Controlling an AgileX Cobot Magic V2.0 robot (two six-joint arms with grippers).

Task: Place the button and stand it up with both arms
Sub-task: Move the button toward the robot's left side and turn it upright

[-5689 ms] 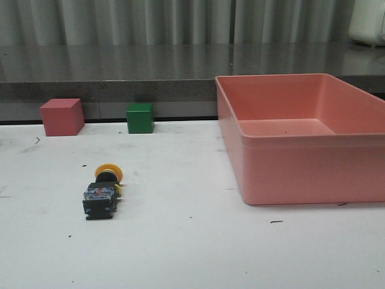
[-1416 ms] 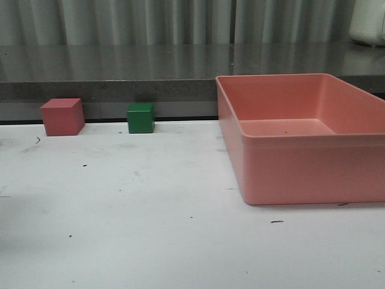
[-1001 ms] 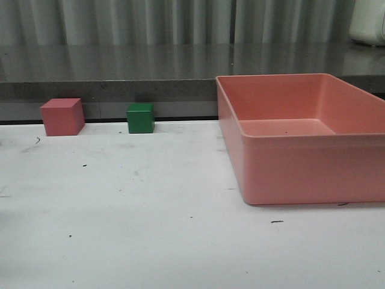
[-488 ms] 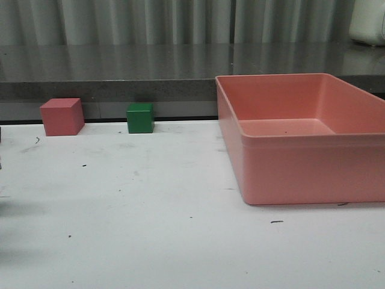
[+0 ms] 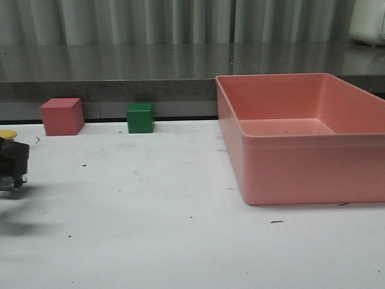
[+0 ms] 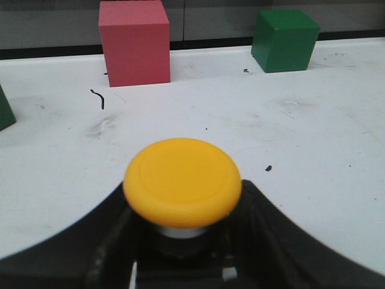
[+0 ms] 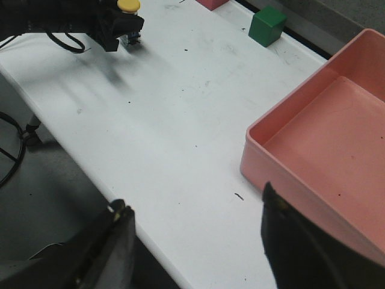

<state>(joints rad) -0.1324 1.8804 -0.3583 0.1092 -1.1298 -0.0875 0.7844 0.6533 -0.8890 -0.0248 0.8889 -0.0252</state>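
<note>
Front view first: white table [image 5: 180, 241] with the pink cube [image 5: 62, 116] and green cube [image 5: 140, 117] at its far edge and the big pink bin [image 5: 307, 171] on the right; at the extreme left edge the left gripper [image 5: 11, 161] pokes into frame, the yellow cap of the button [image 5: 7, 135] showing just above it and a bit of the base below, apparently clear of the tabletop with a shadow beneath; the right arm is absent from this view.

Left wrist view: the button [image 6: 182, 180] fills the foreground, cap upward and roughly upright, dark fingers [image 6: 264, 235] close on either side of its collar, so the left gripper [image 6: 180, 253] is clamped on it; the pink cube [image 6: 133, 41] and green cube [image 6: 284, 38] stand well beyond.

Right wrist view: seen from high above, the left gripper [image 7: 117, 27] carries the button [image 7: 129, 6] near the table's far corner, well apart from the bin [image 7: 283, 138]; the right gripper [image 7: 195, 241] hangs over the near table edge with its fingers [image 7: 295, 247] spread wide and nothing between them.

Risk, as a judgement: the button is top-heavy on a small base, so releasing it while slightly tilted or above the surface would likely tip it onto its side; the far-off right gripper cannot steady it from there, and a careless approach could knock it over.
</note>
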